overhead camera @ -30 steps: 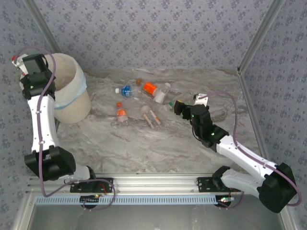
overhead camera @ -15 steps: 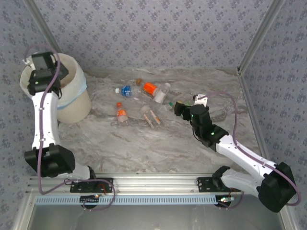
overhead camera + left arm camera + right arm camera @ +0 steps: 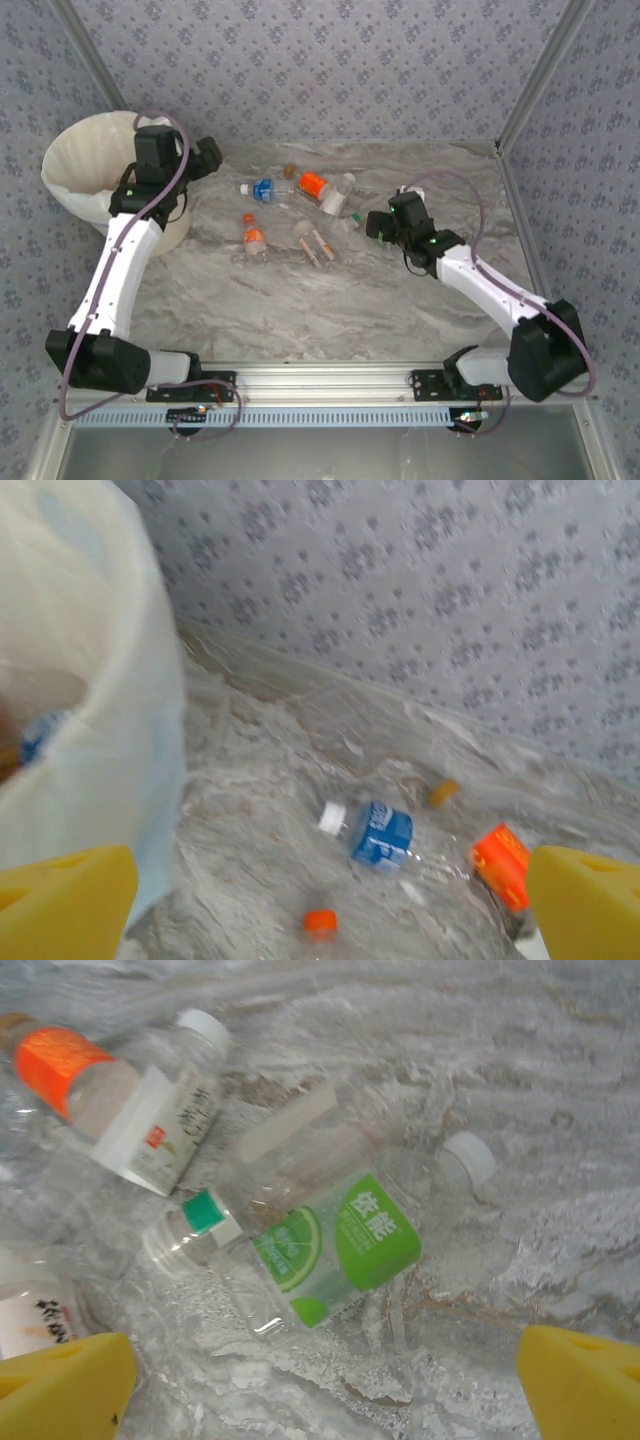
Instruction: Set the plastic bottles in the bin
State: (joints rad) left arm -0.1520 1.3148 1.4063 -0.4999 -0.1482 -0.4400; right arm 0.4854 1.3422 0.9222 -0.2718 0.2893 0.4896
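**Both grippers open, loose bottles lying outside the bin**

The bin (image 3: 70,195) is sitting at the far left of the table (image 3: 300,310), with its white liner folded over the rim.

The left gripper (image 3: 207,155) is hanging just off the bin's right rim, on the side facing the bottles. Its fingers are spread wide with nothing between them. In the left wrist view a blurred blue patch is showing inside the bin; I can't tell what it is.

The loose bottles are all lying on the table to the right of the bin:
- The blue-label bottle (image 3: 264,189), with a white cap, is lying on its side nearest the bin.
- The orange-cap bottle (image 3: 254,238) is lying about as far from the bin, on the near side.
- A gold cap (image 3: 289,170) is showing just past the blue one, too small to tell more.
- The orange-label bottle (image 3: 313,184) is lying further from the bin, right against the white-label bottle (image 3: 338,195).
- The pale-label bottle (image 3: 312,241) is lying just past the orange-cap one.
- The green-label bottle (image 3: 335,1250), with a white cap, is lying at the end of the cluster farthest from the bin, touching a clear green-cap bottle (image 3: 455,1175).

The right gripper (image 3: 375,222) is hovering over that far end, well apart from the bin. Its fingers are wide apart, with the green-label bottle lying below the gap, not clamped.
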